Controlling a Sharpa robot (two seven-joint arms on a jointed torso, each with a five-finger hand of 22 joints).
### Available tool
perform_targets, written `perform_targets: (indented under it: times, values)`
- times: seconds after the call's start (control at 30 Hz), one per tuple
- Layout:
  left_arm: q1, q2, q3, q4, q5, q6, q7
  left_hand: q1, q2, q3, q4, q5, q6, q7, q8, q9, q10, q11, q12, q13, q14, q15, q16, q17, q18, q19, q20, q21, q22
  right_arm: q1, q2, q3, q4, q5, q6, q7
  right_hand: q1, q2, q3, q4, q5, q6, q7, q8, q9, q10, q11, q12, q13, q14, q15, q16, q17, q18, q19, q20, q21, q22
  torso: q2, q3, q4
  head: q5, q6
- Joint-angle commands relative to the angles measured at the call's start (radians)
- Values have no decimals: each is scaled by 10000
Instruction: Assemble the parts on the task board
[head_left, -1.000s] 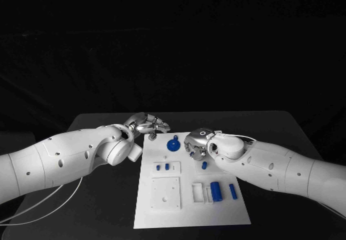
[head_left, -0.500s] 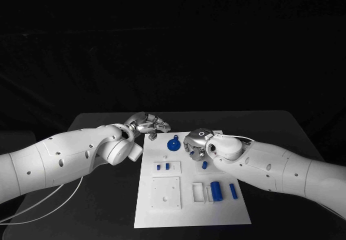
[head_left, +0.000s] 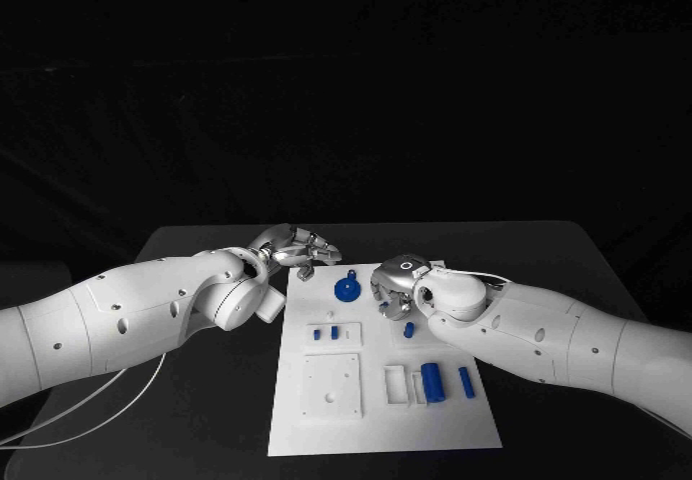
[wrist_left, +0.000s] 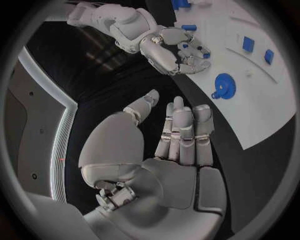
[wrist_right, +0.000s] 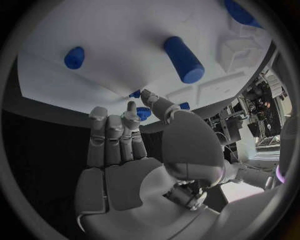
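Head view: the white task board (head_left: 378, 420) lies in the middle of the dark worktop (head_left: 577, 250), and both hands are up at its far end. The left hand (head_left: 296, 246) sits at the board's far left corner, over the worktop edge of it, fingers spread and holding nothing; the left wrist view confirms an empty, loosely extended palm (wrist_left: 169, 150). The right hand (head_left: 392, 290) is over the board's upper middle, just beside the round blue knob (head_left: 346, 289), which rests flat on the board. The right wrist view shows its fingers (wrist_right: 115, 135) straight and apart, with a small blue piece pinched between thumb and fingertip, so it is still holding.

Now the recesses. A small blue peg (head_left: 408, 329) lies just below the right hand. Two small blue pegs (head_left: 326, 334) stand in the raised block on the left. Lower right, a thick blue cylinder (head_left: 431, 382) lies beside a rectangular slot (head_left: 395, 386), and a thinner blue pin (head_left: 466, 382) lies next to it. The square plate (head_left: 332, 385) at lower left carries no blue pieces.
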Motion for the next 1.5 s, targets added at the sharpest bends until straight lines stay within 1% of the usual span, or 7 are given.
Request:
perform_targets:
  times: [0.03,0.4,0.77,0.8,0.93,1.0,1.5]
  values:
    - [14,-3,7,31,-92,117,106,-26,94,5,-52,12,-45,61,0,-11,330,85,-55,18,-23,1,-55,15,458,-11,-183,-35,-2,-4,-61,-5,53,-102,50,-121,-22,-130,0,58,-54,86,194,-77,-18,-9,-52,-8,-20,-9,-44,10,-17,427,23,-68,34,9,-4,-1,-3,6,5]
    - [14,-19,6,40,-122,148,117,-12,101,9,-60,16,-62,67,-6,-18,331,90,-91,25,-23,6,-60,21,459,-12,-182,-38,-2,-2,-170,-5,130,99,169,42,184,-231,36,25,-53,-153,283,-201,-62,-67,33,-29,-55,-82,19,-20,-41,427,-56,-87,-13,-6,-4,8,-2,21,-7]
    - [14,-2,6,46,-132,206,135,29,135,26,-83,29,-91,78,-16,-31,336,98,-156,42,-23,14,-69,33,461,-13,-178,-42,-2,-2,-100,-5,19,169,546,179,647,-87,605,-153,58,-280,368,-305,-128,-126,121,-29,-105,-144,115,-32,-63,427,-141,-13,-64,-11,-2,1,6,-3,-28]
    - [14,-1,6,46,-133,215,136,30,138,27,-83,30,-93,79,-17,-31,336,99,-160,42,-23,14,-70,33,461,-13,-178,-42,-2,-2,-99,-5,14,169,572,179,670,-69,650,-173,88,-275,370,-306,-132,-128,122,-26,-108,-148,119,-32,-63,427,-146,-7,-65,-9,-2,1,6,-3,-28]
    - [14,7,6,42,-146,217,127,34,146,29,-86,31,-102,82,-20,-35,338,101,-174,46,-22,16,-71,36,461,-12,-176,-43,-2,-3,-85,-5,-66,165,649,175,783,43,1100,-353,846,-235,382,-318,-163,-147,134,4,-132,-175,141,-16,-67,427,-180,57,-52,21,-2,0,5,-12,-38]
    - [14,11,6,40,-165,213,122,35,147,29,-87,31,-104,83,-21,-36,338,102,-178,48,-21,17,-72,37,461,-12,-175,-43,-2,-3,-80,-5,-83,163,646,174,771,77,1186,-411,1020,-223,383,-319,-170,-151,137,16,-140,-180,145,-9,-69,427,-179,71,-38,33,-2,1,6,-16,-43]
    - [14,16,6,26,-173,199,121,54,146,28,-107,33,-134,93,-33,-47,337,110,-229,60,-19,25,-76,48,462,-11,-170,-43,0,-3,-26,-5,-107,164,514,184,703,44,1233,-554,1197,-316,413,-380,-209,-165,165,36,-159,-194,160,4,-73,427,-181,88,-18,51,-2,-3,4,-20,-57]
